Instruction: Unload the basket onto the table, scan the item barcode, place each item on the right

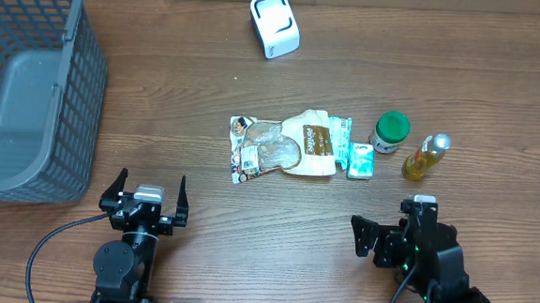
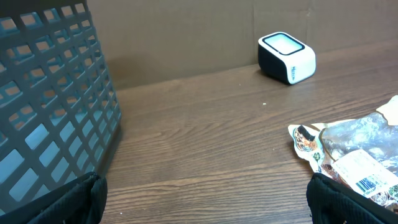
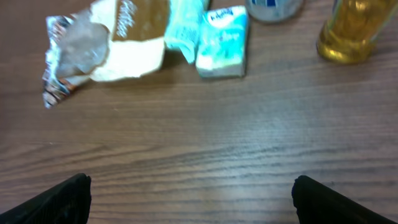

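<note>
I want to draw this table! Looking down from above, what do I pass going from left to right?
Gray basket → pile of snack packets → tissue pack → green-lidded jar → yellow bottle. The white scanner sits behind the packets, so it has no clear place.

One basket (image 1: 84, 93), one scanner (image 1: 274, 24), perhaps six items (image 1: 310, 143).

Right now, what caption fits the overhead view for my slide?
Crinkled snack packets, a small teal box, a green-lidded jar and a yellow bottle await the white barcode scanner.
</note>
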Controlling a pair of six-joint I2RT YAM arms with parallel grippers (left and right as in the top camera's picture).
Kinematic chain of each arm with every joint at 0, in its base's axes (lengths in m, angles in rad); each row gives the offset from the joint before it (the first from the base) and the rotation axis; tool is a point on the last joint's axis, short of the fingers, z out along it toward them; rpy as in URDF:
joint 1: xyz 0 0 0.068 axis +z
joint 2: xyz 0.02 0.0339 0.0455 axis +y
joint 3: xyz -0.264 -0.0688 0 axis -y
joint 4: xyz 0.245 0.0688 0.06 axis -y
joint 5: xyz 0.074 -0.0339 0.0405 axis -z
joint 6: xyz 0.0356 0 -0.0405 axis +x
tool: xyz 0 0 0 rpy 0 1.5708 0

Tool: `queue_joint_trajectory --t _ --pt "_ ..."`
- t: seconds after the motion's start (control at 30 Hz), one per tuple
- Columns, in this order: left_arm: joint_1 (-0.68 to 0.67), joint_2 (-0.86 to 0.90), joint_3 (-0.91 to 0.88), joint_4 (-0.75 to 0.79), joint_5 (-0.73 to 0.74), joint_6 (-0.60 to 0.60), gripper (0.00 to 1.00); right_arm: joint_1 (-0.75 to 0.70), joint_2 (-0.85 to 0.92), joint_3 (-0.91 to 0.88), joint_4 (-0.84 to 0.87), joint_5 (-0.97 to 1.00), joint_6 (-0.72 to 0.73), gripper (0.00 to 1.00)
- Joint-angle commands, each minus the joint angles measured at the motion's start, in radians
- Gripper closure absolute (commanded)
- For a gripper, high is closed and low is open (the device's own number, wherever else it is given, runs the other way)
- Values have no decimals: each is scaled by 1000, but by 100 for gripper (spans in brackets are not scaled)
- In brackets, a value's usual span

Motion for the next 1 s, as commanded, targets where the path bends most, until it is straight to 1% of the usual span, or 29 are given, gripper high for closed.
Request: queue_joint_trajectory --t 0.0,0.1,0.17,0.37,0.47,0.97 --pt "10 0 -4 2 6 16 0 -7 -74 0 51 6 0 0" --pt "10 0 -4 2 6 16 0 -23 -131 0 93 6 0 0" --pt "10 0 -4 2 6 16 0 -58 -187 0 86 6 0 0" --pt "10 0 -4 2 6 16 1 -175 -329 -1 -35 6 0 0" --pt "10 0 -4 2 6 16 0 -192 -375 -1 -78 6 0 0" --pt "10 0 -4 2 6 16 1 -192 -385 -1 -81 6 0 0"
